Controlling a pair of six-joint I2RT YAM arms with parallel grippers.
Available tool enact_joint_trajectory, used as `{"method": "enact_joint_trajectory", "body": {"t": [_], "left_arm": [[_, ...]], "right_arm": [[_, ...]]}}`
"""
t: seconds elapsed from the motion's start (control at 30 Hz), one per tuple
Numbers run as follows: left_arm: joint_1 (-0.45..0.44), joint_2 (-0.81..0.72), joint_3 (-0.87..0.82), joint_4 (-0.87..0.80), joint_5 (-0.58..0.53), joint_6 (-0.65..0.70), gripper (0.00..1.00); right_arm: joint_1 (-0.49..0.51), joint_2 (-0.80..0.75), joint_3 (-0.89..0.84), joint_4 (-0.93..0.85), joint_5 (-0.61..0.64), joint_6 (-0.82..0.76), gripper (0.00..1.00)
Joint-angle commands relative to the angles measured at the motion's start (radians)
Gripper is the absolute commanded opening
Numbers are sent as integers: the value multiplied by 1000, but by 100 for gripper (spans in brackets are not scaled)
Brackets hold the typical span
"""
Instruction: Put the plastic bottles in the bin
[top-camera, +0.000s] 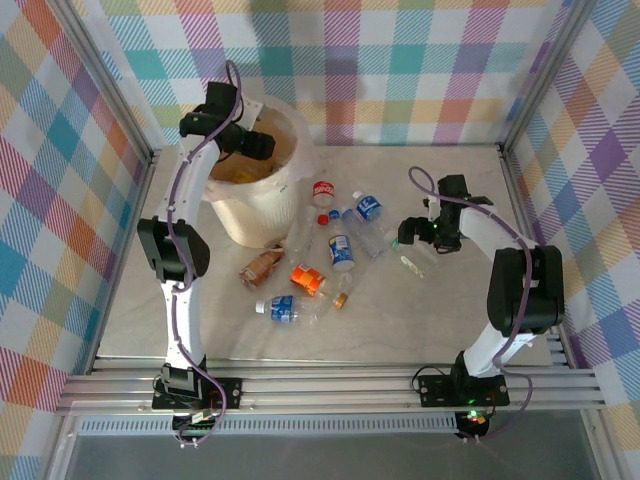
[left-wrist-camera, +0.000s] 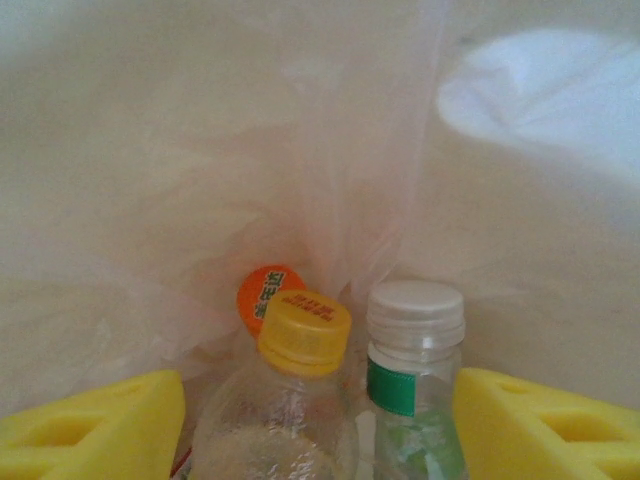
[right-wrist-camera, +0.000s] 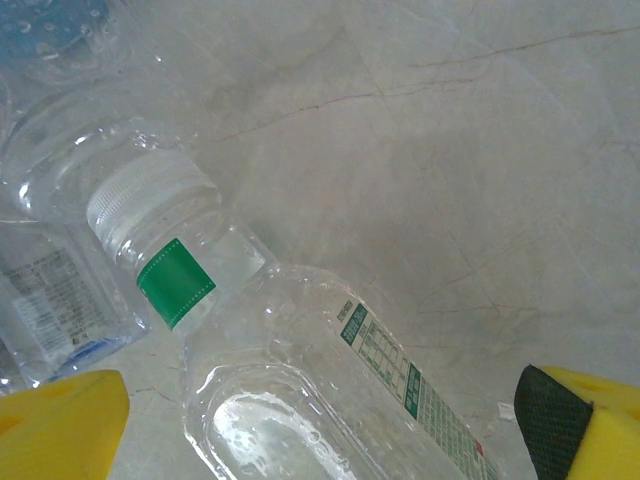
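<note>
Bottles (left-wrist-camera: 300, 340) crowd the spread left gripper (left-wrist-camera: 320, 405) inside the bin (top-camera: 240, 215); right gripper (right-wrist-camera: 320, 405) gapes over clear bottle (right-wrist-camera: 235, 265).

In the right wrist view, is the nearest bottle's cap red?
No, the clear bottle has a white cap above a green band.

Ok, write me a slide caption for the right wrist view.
Right gripper, fingers open, poised over a clear white-capped bottle lying on the pale table.
</note>
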Motion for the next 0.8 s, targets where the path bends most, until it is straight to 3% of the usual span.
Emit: {"method": "enact_joint_trajectory", "body": {"t": [0.0, 0.33, 0.77], "left_arm": [[-7, -111, -41, 12, -38, -13, 76], [-19, -325, -265, 113, -71, -71, 89], [-45, -649, -603, 294, -89, -232, 100]], "right_arm": [[-7, 16, 15, -26, -40, -22, 100], [-6, 36, -3, -42, -64, -7, 100], [-5, -45, -99, -37, -86, 56, 100]]}}
